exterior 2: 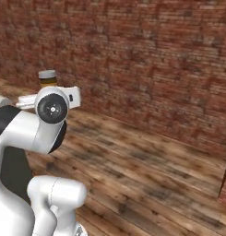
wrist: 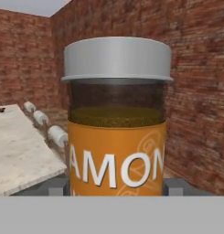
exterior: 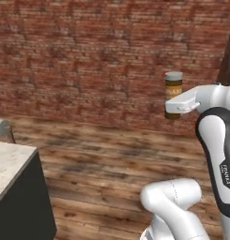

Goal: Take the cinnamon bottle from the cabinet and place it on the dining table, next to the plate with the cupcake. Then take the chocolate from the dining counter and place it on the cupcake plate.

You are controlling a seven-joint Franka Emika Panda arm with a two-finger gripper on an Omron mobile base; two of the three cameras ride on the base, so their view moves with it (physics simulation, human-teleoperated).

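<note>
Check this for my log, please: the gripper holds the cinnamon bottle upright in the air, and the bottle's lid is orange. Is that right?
Not quite. The gripper does hold the cinnamon bottle upright in the air, but its lid is grey; only the label is orange. The hand view shows this plainly.

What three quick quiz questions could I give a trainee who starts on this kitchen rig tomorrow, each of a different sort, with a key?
1. True or false: the cinnamon bottle stands on the dining table.
2. What colour is the bottle's lid? A) grey B) red C) green
3. Fill in: behind the bottle rises a ____ wall.

Key:
1. False; the claw holds it upright in the air, above the wooden floor.
2. A
3. brick
</note>
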